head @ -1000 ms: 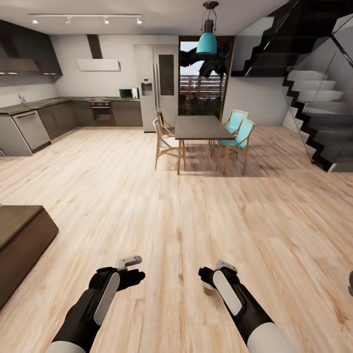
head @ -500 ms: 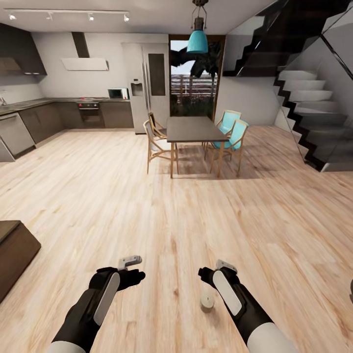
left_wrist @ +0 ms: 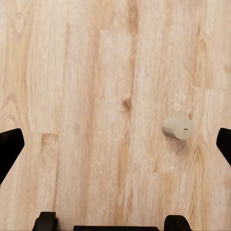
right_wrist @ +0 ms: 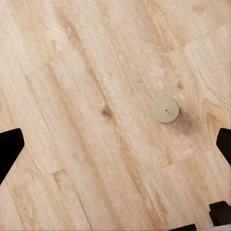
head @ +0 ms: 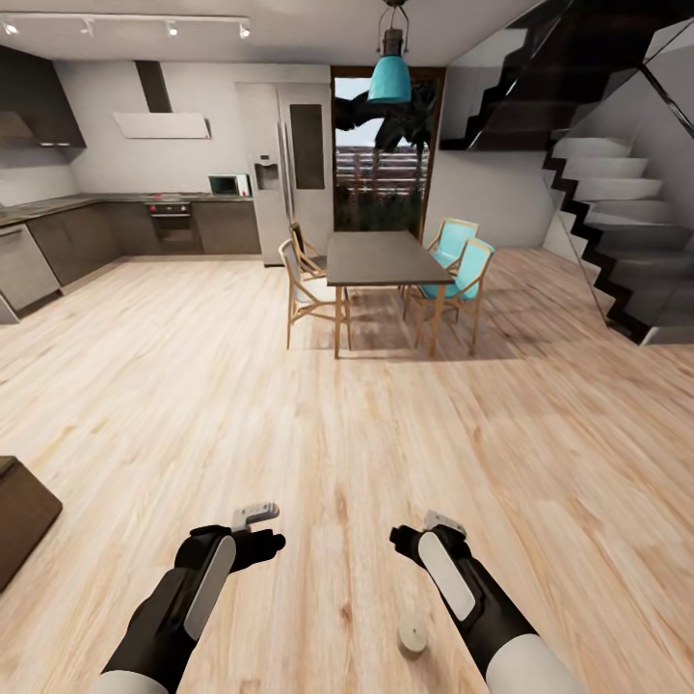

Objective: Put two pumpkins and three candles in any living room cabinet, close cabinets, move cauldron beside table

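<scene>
Standing upright on the plank floor (head: 318, 424) just beside the right gripper (head: 410, 540) is one candle (head: 413, 637), a squat grey-beige cylinder with a flat top and a tiny wick dot. It looks light, rigid and smooth, so a pinch across its round sides from above should hold, though it could roll if tipped. Both grippers are spread wide with nothing between the fingers, the left gripper (head: 258, 528) well apart from the candle. A dark cabinet (head: 19, 516) corner sits at the left edge; farther off stand the dining table (head: 383, 258) and kitchen.
</scene>
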`<state>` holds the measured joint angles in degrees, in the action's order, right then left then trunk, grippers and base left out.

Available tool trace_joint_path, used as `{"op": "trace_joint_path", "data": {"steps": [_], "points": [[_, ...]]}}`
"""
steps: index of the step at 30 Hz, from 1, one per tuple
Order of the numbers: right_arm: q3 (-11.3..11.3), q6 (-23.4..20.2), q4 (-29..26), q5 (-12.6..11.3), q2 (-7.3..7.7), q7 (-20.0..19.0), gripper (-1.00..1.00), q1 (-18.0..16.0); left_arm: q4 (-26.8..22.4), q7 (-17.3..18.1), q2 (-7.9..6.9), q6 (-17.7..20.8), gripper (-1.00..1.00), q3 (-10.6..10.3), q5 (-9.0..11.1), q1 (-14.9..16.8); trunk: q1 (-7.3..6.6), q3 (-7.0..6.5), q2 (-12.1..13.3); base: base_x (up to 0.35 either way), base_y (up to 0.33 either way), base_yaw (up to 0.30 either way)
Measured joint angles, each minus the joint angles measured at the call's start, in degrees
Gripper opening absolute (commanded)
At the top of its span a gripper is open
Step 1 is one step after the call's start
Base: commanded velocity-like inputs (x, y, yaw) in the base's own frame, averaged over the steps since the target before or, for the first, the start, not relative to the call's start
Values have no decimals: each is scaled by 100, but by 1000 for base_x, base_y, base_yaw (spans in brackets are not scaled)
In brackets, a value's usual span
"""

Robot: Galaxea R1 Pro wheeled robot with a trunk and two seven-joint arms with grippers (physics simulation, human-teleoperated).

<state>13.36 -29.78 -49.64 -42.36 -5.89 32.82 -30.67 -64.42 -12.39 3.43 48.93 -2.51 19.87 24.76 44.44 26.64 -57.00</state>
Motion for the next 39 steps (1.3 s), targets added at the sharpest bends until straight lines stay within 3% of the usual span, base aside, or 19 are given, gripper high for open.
{"op": "trace_joint_path", "data": {"steps": [9, 16, 26, 39], "points": [[-1, 0, 26, 31, 1, -4, 100, 0, -9, 14, 0, 7, 100, 24, 7, 2, 0, 0, 0, 55, 0, 0], [18, -2, 109, 65, 7, -4, 100, 0, -33, 25, 0, 35, 100, 52, 7, 3, 153, 125, -279, 2, 0, 0], [60, 39, 1138, 106, 3, 3, 100, -12, -342, 26, 0, 205, 100, 54, 8, 0, 373, 305, -680, 0, 0, 0], [79, 366, 1228, 284, -11, 5, 100, -29, -444, 26, -9, 543, 100, 108, 16, -4, 658, 538, -1202, 0, 0, 0]]}}
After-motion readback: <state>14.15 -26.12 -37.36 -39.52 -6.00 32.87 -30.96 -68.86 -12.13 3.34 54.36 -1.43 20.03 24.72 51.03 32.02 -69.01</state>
